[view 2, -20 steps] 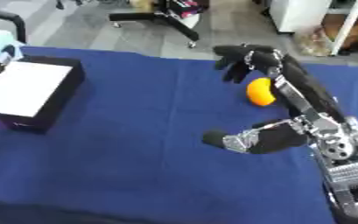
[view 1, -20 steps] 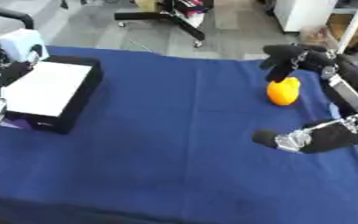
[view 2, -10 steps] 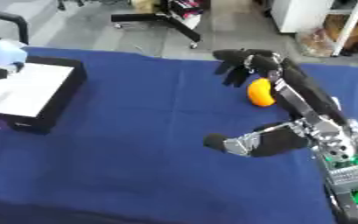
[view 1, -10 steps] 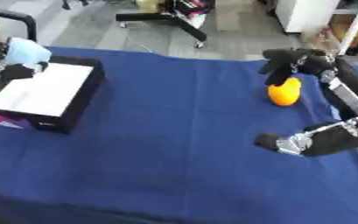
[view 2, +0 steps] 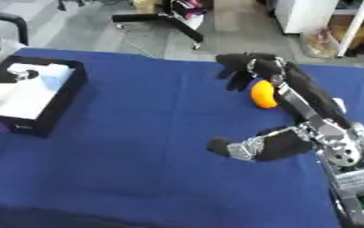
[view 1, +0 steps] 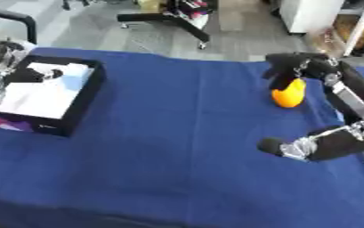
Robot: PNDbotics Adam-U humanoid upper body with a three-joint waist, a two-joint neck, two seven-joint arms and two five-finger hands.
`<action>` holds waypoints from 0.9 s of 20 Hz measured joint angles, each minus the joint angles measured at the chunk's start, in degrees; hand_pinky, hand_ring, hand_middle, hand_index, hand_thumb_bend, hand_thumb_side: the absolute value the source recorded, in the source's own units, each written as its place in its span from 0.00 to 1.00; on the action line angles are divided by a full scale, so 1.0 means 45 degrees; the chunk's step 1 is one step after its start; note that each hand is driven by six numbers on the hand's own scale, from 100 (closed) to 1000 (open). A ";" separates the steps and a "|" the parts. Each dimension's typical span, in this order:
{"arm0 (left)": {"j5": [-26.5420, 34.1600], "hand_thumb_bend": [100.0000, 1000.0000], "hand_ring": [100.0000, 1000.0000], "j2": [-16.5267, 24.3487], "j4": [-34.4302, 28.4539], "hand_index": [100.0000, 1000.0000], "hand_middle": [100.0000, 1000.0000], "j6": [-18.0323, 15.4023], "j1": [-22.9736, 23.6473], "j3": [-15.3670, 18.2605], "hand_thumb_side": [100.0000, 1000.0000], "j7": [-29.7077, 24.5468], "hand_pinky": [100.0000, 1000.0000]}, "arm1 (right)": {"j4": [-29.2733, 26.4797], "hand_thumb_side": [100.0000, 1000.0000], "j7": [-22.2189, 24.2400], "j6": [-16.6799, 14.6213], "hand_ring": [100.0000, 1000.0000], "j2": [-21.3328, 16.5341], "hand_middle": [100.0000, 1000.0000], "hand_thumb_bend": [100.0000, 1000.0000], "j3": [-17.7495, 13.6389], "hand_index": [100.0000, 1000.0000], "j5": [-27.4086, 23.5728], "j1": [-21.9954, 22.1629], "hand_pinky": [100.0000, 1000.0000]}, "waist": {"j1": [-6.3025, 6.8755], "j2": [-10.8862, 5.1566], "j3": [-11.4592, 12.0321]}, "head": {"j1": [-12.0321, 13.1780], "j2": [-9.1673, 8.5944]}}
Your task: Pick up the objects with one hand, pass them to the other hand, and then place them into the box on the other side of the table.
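A black box (view 1: 87, 95) with a white inside stands at the table's left edge. A light blue object (view 1: 74, 79) lies inside it near the far wall. My left hand (view 1: 30, 75) reaches in from the left with fingers stretched out, tips beside the blue object. At the far right an orange rounded object (view 1: 288, 94) stands on the blue cloth. My right hand (view 1: 287, 70) hovers over its top, fingers hanging relaxed down its far side, not closed round it. My right hand's thumb (view 1: 313, 146) sticks out low over the cloth, nearer to me.
The blue cloth (view 1: 169, 147) covers the whole table between the box and the orange object. Behind the far edge stand an office chair base (view 1: 169, 18) on the grey floor and a white cabinet (view 1: 309, 13).
My left hand has carried the light blue object from above the box's far left corner down into the box, and it now lies there. My right hand has stayed over the orange object.
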 measured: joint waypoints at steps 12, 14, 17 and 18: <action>0.5722 0.46 0.95 -0.0329 -0.6225 0.84 0.84 -0.1497 0.1610 -0.0584 0.57 -0.0445 0.83 | 0.0878 0.36 -0.0612 0.0411 0.56 -0.0407 0.63 0.60 -0.0587 0.89 0.0453 -0.0132 0.48 | -0.0055 0.0011 0.0021 | -0.1201 0.0005; 0.6811 0.43 0.94 -0.0561 -0.7321 0.83 0.83 -0.1768 0.1866 -0.0758 0.58 -0.0570 0.81 | 0.1351 0.34 -0.0919 0.0599 0.56 -0.0564 0.63 0.60 -0.0827 0.89 0.0642 -0.0237 0.47 | -0.0101 0.0042 0.0020 | -0.1752 0.0018; 0.8367 0.42 0.92 -0.1011 -0.8715 0.82 0.82 -0.2259 0.2230 -0.1049 0.58 -0.0722 0.80 | 0.2188 0.32 -0.1454 0.0924 0.55 -0.0824 0.62 0.61 -0.1223 0.89 0.0958 -0.0415 0.47 | -0.0158 0.0089 0.0022 | -0.2621 0.0056; 0.8857 0.41 0.92 -0.1167 -0.9104 0.82 0.82 -0.2425 0.2349 -0.1150 0.59 -0.0766 0.80 | 0.2516 0.30 -0.1641 0.1047 0.55 -0.0915 0.62 0.61 -0.1351 0.89 0.1028 -0.0502 0.46 | -0.0168 0.0102 0.0027 | -0.2889 0.0059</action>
